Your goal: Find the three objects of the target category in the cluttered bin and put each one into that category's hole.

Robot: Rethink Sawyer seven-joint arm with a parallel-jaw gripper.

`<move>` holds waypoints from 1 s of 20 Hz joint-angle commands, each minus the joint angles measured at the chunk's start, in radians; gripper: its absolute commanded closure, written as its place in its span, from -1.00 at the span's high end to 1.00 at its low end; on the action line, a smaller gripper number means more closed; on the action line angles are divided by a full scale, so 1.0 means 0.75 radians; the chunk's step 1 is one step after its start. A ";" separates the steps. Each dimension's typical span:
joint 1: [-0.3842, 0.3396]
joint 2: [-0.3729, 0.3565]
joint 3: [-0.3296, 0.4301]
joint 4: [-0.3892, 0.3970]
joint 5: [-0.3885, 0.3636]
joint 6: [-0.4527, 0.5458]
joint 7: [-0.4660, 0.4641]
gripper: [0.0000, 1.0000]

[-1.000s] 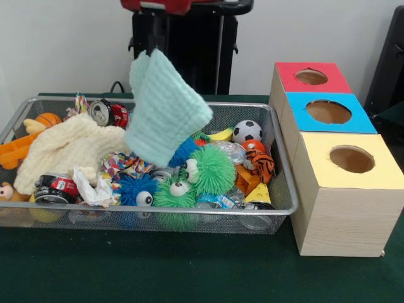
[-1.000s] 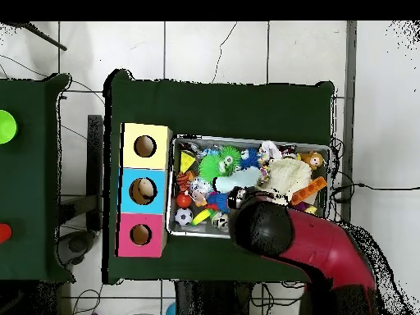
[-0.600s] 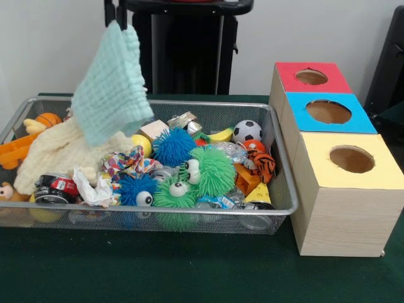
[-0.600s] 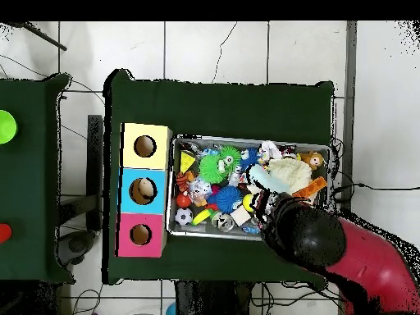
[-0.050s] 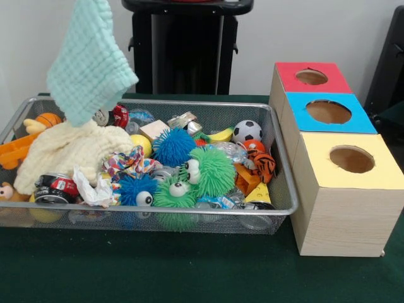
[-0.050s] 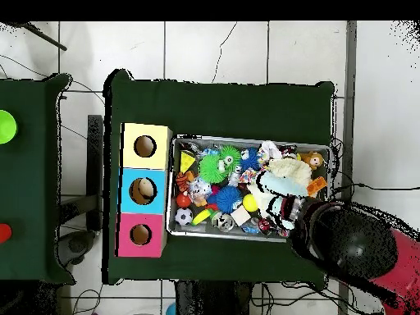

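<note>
A mint-green cloth hangs in the air above the left end of the wire bin, and its top runs off the upper edge of the front view. It is held from above. The gripper itself is out of the front view, and in the overhead view it is hidden beneath the arm's black head. Below the cloth sit a red soda can and a cream cloth. To the right of the bin stands a row of boxes with holes: red, blue and yellow.
The bin is crowded with a soccer ball, a toy tiger, green and blue spiky balls, another can, a small basketball and an orange toy. Green felt covers the table.
The hanging cloth has been carried from the bin's middle to its left end and higher in the front view. That uncovered the blue spiky ball and the cans behind it.
</note>
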 commanded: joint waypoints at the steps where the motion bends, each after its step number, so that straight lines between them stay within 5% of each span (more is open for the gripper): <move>1: -0.077 -0.010 0.226 -0.035 -0.074 0.153 -0.524 -1.00; 14: 0.011 -0.021 0.259 0.091 -0.112 0.000 -0.234 -1.00; 15: 0.011 -0.022 0.261 0.094 -0.114 0.001 -0.237 1.00; 20: 0.002 -0.022 0.279 0.090 -0.126 0.004 -0.264 1.00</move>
